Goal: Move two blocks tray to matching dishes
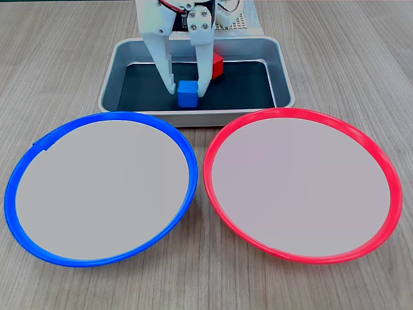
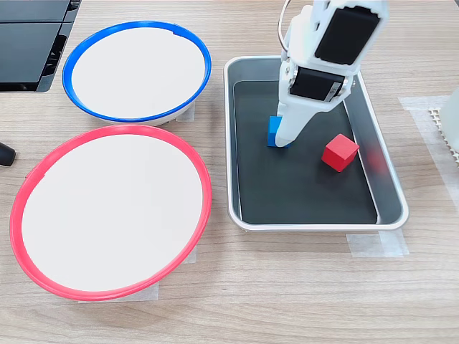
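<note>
Your jaws are standing spread, one white finger on each side of the blue block (image 1: pixel 188 93), reaching down into the tray (image 1: pixel 122 61). In a fixed view the gripper (image 1: pixel 187 90) is bracketing the cube closely, but whether the fingers are already pressing on it you cannot tell; no squeeze is showing, so treat it as not yet grasped. The straddle is making sense: the cube's flat, parallel faces are giving the fingers square surfaces to close on. In another fixed view the gripper (image 2: pixel 281 141) is covering most of the blue block (image 2: pixel 274 131), which is sitting on the tray's dark bottom.

The red block (image 1: pixel 217 65) is lying further back in the tray, apart from the fingers, so it is probably safe from a knock.

The tray is grey metal with sloping walls and rounded corners. Nearer the camera, the blue-rimmed dish (image 1: pixel 187 152) and the red-rimmed dish (image 1: pixel 213 152) are lying side by side on the wood-grain table (image 1: pixel 361 71), both shallow, smooth and pale-centred, waiting empty for their matching cubes.
</note>
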Robot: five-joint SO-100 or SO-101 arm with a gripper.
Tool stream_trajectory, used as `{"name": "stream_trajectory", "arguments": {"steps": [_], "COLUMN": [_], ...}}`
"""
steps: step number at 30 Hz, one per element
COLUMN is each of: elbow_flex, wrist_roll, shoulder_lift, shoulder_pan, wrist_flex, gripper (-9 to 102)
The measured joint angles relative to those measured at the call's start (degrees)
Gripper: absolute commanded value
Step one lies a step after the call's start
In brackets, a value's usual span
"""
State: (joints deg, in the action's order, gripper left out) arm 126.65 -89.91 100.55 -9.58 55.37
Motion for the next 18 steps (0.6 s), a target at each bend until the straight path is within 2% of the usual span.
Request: {"name": "stream_trajectory", "arguments": {"steps": [5,9,13,18], "elbow_flex": [-7.4,-26.3,-48.3,-57.0], "wrist_roll": [3.1,14.1,24.1,23.3], "shoulder_lift": [-1.0,-6.6,-19.6,-31.4], "shoulder_pan": [0.1,1.4,0.6,-1.9], "wrist_flex": [3.6,9.3,11.4,8.3], "gripper": [0,0,0,0]}}
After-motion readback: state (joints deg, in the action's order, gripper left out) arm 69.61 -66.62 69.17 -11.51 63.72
